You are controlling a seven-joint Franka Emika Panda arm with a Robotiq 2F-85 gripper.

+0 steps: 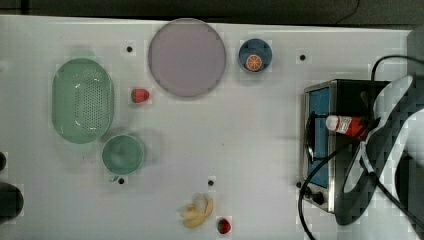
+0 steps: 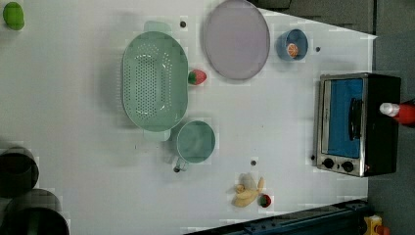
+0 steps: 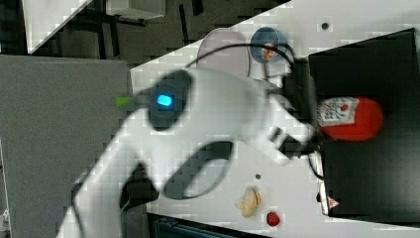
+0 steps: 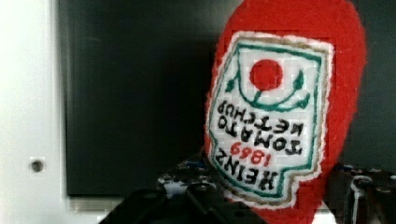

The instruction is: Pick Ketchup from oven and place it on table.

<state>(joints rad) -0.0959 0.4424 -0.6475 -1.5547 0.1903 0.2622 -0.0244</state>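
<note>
Ketchup [image 4: 285, 116] fills your wrist view, above the oven [image 4: 140, 93]. Your gripper [image 4: 261, 200] jaws pinch its lower body. Oven sits on the desk [image 1: 250, 140].

1. You see a pale purple plate [image 1: 186, 57] lying flat near the top view's upper edge.
2. A small blue bowl [image 1: 255, 55] just to the top view's right of it holds an orange slice [image 1: 254, 62].
3. A green colander [image 1: 82, 100] sits toward the top view's left, a strawberry [image 1: 140, 95] between it and the plate.
4. A green cup [image 1: 123, 154] sits just below the colander.
5. A peeled banana [image 1: 198, 211] lies near the top view's lower edge, a second strawberry [image 1: 224, 226] beside it.
6. A green fruit [image 2: 13, 15] rests in the left view's upper left corner.
</note>
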